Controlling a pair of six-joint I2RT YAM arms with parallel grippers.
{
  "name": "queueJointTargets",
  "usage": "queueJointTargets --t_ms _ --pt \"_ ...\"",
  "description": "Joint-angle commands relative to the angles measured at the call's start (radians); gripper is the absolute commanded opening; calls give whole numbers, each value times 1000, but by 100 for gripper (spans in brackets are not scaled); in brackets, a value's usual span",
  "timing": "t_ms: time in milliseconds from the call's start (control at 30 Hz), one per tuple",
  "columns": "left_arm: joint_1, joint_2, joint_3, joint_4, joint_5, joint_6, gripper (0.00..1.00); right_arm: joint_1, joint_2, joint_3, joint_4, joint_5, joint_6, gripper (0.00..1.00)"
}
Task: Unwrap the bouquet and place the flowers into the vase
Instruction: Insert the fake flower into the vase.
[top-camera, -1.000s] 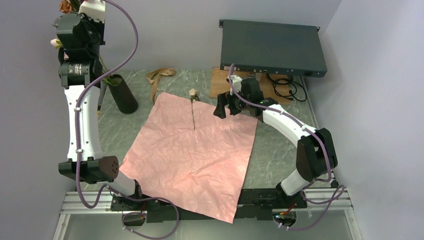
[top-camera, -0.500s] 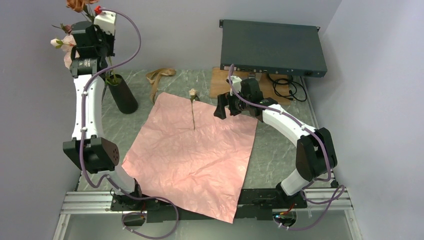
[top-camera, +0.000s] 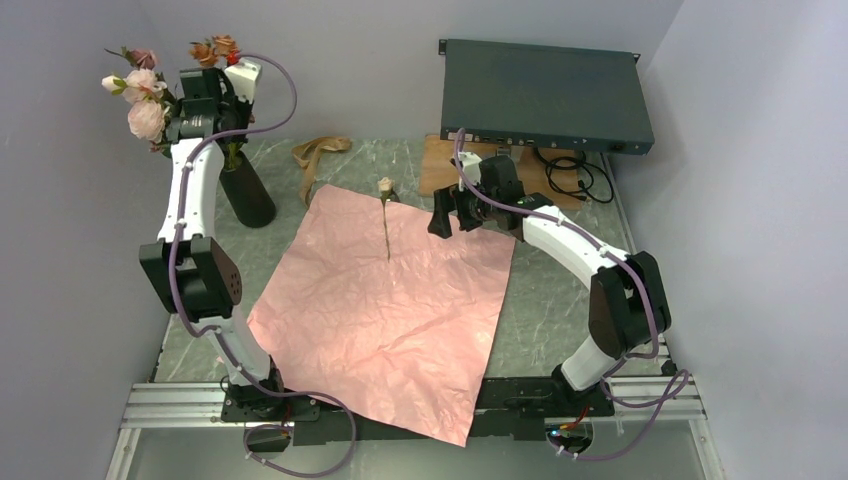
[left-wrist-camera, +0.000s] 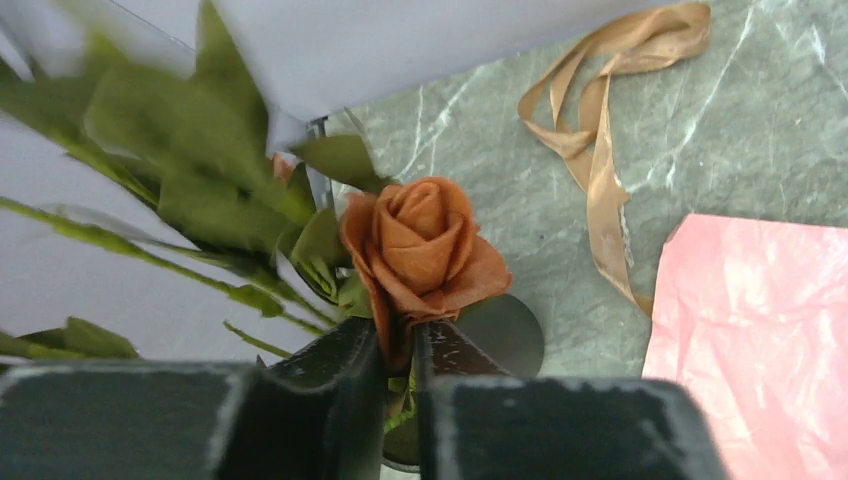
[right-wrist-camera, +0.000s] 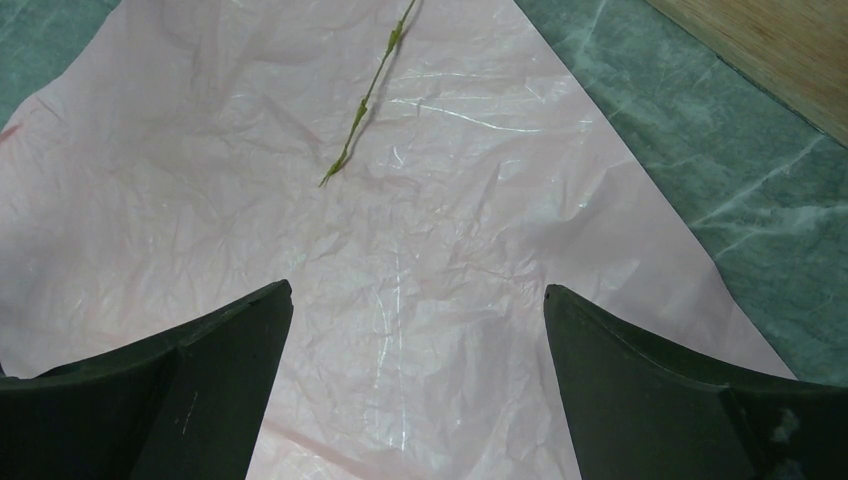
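Note:
The black vase (top-camera: 248, 195) stands at the back left with pink roses (top-camera: 142, 100) and green leaves (left-wrist-camera: 200, 170) rising from it. My left gripper (top-camera: 214, 70) hangs above the vase, its jaws nearly together on the base of a rust rose (left-wrist-camera: 420, 240), with the vase mouth (left-wrist-camera: 510, 335) just below. A cream rose (top-camera: 385, 185) lies with its thin stem (right-wrist-camera: 365, 95) on the flat pink paper (top-camera: 390, 300). My right gripper (top-camera: 440, 215) hovers wide open over the paper's right upper part (right-wrist-camera: 400, 250), holding nothing.
A tan ribbon (top-camera: 320, 155) lies loose beside the paper's far corner. A dark grey rack box (top-camera: 545, 95) sits at the back right on a wooden board (top-camera: 440, 165), with cables (top-camera: 570, 175) beside it. Walls close in on the left and right.
My left arm has swung down and back with the flowers, which now stand lower over the vase. Its jaws have parted slightly. The right arm has not moved.

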Motion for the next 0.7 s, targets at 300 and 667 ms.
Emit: queueJointTargets --t_ms 300,667 --pt "0 51 246 -286 -50 -27 58 1 18 48 14 0 -3 100" --pt "0 0 323 -473 -26 -61 83 1 6 45 7 -11 -20 100"
